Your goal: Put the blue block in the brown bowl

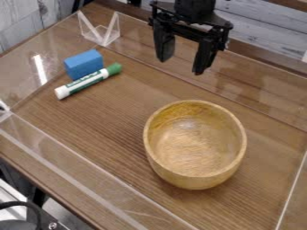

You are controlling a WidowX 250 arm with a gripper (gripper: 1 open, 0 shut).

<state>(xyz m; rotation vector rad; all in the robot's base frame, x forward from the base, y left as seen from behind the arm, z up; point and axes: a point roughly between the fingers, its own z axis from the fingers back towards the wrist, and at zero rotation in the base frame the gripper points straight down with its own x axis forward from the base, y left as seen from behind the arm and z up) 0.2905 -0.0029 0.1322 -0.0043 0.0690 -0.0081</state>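
Observation:
The blue block (83, 63) lies flat on the wooden table at the left, just behind a white marker. The brown bowl (195, 143) stands upright at the front right, round and thick-walled, with nothing inside it. My gripper (180, 55) hangs above the back of the table, its two dark fingers pointing down and spread apart with nothing between them. It is well to the right of the block and behind the bowl, touching neither.
A white marker with a green label (89, 80) lies diagonally beside the block. Clear plastic walls (72, 184) ring the table, and a clear folded stand (100, 29) sits at the back left.

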